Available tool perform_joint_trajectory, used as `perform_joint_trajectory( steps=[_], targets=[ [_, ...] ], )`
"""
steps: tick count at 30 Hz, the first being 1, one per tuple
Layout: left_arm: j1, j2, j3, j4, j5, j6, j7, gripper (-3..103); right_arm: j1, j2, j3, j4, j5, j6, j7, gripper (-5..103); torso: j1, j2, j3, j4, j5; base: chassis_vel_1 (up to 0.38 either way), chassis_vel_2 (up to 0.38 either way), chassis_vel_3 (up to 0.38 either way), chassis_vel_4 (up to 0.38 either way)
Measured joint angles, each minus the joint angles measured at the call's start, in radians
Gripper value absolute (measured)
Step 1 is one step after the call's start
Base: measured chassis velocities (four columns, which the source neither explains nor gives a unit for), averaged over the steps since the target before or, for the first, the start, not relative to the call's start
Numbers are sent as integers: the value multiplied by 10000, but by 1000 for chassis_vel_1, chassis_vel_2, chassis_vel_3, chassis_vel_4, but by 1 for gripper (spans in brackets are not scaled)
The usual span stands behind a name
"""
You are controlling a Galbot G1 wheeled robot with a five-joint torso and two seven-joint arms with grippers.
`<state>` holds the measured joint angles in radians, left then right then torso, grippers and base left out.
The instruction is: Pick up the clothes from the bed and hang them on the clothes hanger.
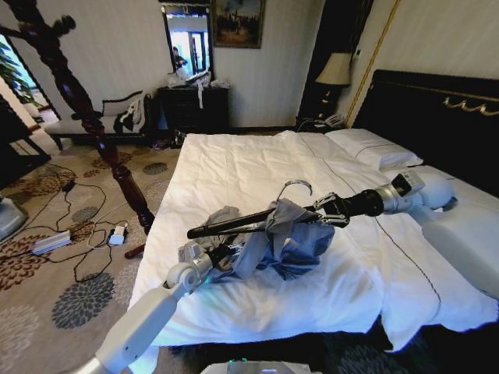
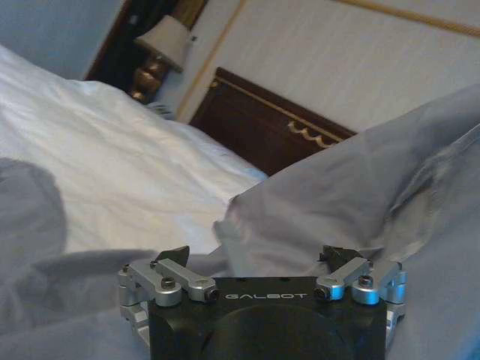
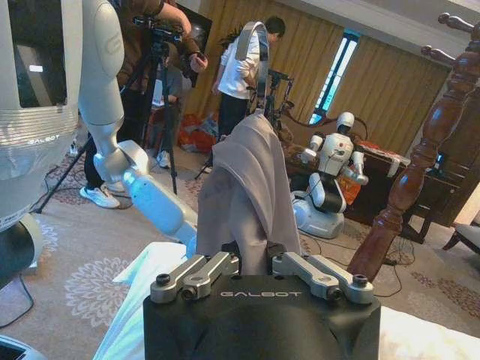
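Observation:
The black clothes hanger [image 1: 234, 224] hangs level above the bed [image 1: 234, 160], its wire hook [image 1: 297, 185] pointing up. My right gripper [image 1: 326, 210] is shut on the hanger's right end. The grey-blue clothes [image 1: 284, 234] drape over the hanger's right half and trail down onto the duvet. In the right wrist view the fabric [image 3: 251, 187] rises just ahead of the right gripper [image 3: 253, 251]. My left gripper [image 1: 224, 253] sits low at the shirt's left edge. In the left wrist view it [image 2: 256, 255] stands open, with shirt folds [image 2: 352, 202] all around it.
A tall reddish wooden coat stand [image 1: 93, 117] stands on the carpet left of the bed. Cables and a power strip [image 1: 117, 234] lie near its foot. Pillows [image 1: 374, 148] and the black headboard [image 1: 437, 117] are at the right. Another robot [image 3: 330, 172] stands beyond.

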<state>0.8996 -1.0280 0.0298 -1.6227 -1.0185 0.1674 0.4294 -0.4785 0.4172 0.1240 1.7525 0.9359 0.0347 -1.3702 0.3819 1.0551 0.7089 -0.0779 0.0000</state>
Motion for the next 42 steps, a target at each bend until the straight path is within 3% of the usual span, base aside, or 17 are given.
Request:
perform_joint_trajectory(
  steps=[7, 9, 16, 20, 23, 25, 27, 29, 35, 38, 41, 42],
  targets=[
    [15, 355, -246, 69, -398, 243, 1068, 99, -83, 4, 136, 46, -5, 6, -2, 13, -1, 0, 0, 1, 0, 0, 0, 0, 0],
    [6, 366, -239, 115, -412, 262, 1132, 99, -85, 4, 145, 54, -5, 6, -2, 13, -1, 0, 0, 1, 0, 0, 0, 0, 0],
    [-282, 156, 63, 700, -297, 375, 1941, 101, 12, 66, 172, 73, 3, 29, -8, 13, 0, 0, 0, -1, -1, 0, 0, 0, 0],
    [-399, 61, 131, 845, -220, 379, 2326, 96, 15, 81, 216, 76, 8, 43, -9, 13, -1, 0, 0, -1, 0, 0, 0, 0, 0],
    [-503, 37, 133, 978, -206, 380, 2679, 83, -17, 76, 282, 105, 27, 50, -21, 13, -1, 0, 0, -1, 0, 0, 0, 0, 0],
    [-525, 39, 132, 1016, -205, 380, 2768, 83, -18, 76, 290, 109, 30, 55, -30, 13, -1, 0, 0, -1, 0, 0, 0, 0, 0],
    [-567, 58, 111, 1093, -203, 380, 2958, 66, -14, 77, 303, 113, 48, 64, -49, 13, -1, 0, 0, 0, 0, 0, 0, 0, 0],
    [-569, 60, 89, 1105, -208, 380, 2988, 66, -8, 84, 306, 111, 54, 69, -60, 13, -1, 0, 0, 0, -1, 0, 0, 0, 0],
    [-436, 62, -147, 1168, -232, 360, 2999, 40, -89, 107, 390, 51, 56, 99, -128, 13, -1, 0, 0, 0, 0, 0, 0, 0, 0],
    [-386, 53, -211, 1204, -219, 343, 2970, 34, -100, 108, 405, 51, 56, 102, -130, 13, -1, 0, -1, 0, -1, 0, 0, 0, 0],
    [-266, 49, -472, 1205, -230, 287, 2916, 18, -110, 106, 416, 24, 56, 106, -126, 13, -1, 0, 0, 0, -1, 0, 0, 0, 0],
    [-266, 49, -472, 1205, -230, 287, 2916, 18, -110, 106, 416, 24, 56, 106, -126, 13, -1, 0, 0, 0, -1, 0, 0, 0, 0]
  ],
)
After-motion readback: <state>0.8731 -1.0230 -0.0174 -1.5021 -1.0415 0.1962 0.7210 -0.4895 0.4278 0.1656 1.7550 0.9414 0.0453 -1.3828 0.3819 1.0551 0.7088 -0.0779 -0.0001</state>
